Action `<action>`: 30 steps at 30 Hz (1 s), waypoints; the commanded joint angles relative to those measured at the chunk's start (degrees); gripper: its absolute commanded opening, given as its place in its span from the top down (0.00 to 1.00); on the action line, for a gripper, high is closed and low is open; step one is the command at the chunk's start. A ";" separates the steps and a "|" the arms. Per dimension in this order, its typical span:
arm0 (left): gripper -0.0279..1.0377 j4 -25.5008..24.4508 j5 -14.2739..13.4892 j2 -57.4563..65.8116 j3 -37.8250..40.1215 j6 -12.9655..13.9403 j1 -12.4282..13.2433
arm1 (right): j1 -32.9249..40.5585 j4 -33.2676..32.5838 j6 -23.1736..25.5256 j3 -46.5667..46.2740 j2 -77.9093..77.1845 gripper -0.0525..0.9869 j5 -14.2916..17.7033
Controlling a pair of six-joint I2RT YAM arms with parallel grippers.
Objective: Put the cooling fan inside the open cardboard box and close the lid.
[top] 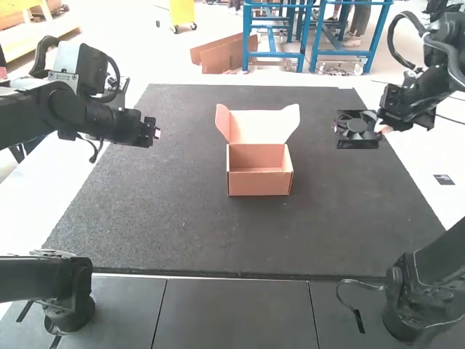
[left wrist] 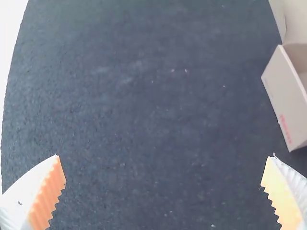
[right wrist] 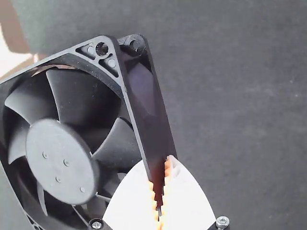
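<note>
A: High view first. Where is the cooling fan?
B: At the right of the frame, a little above the middle, by the right edge of the mat. The right tool is clamped on its right-hand rim, and the fan's round face is turned toward the camera. I can't tell whether its lower edge touches the mat.
A: And the cardboard box?
B: Centre of the frame, well apart from the fan, to its left and slightly lower. It's open at the top, with the lid standing up along its upper side in the picture. So the carry runs leftward across the frame. I'd judge the fan has to tip flat, or nearly so, to drop through the opening.
A: The left tool?
B: Left of the box, hanging above the mat, roughly as far from the box as the fan is on the other side. It carries nothing.
A: Left wrist view?
B: Its two orange pads sit at the bottom corners, spread wide with bare mat between them, so it's released. A corner of the box shows at the right edge of the frame.
A: Right wrist view?
B: The fan's frame wall runs from the upper middle down to the bottom centre. There the white fingers bite it edge-on between their orange teeth. Hub and blades take the left half. The right arm is the nearer one, since it has the fan. The left looks better placed for the lid.
</note>
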 commanded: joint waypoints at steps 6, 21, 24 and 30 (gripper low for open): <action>0.06 0.78 0.33 -0.44 -0.13 1.25 -0.15 | 14.40 -0.68 13.60 3.47 -2.19 0.97 -4.50; 0.06 -1.24 0.33 -2.03 0.40 1.25 -0.24 | 31.62 5.48 19.75 4.52 6.08 0.97 2.80; 0.06 -1.50 0.33 -2.11 0.66 1.25 -0.24 | 32.50 7.15 19.75 6.02 9.24 0.97 4.38; 0.06 -2.38 0.33 -2.64 1.46 1.25 -0.24 | 33.65 8.99 19.84 10.24 16.80 0.97 6.22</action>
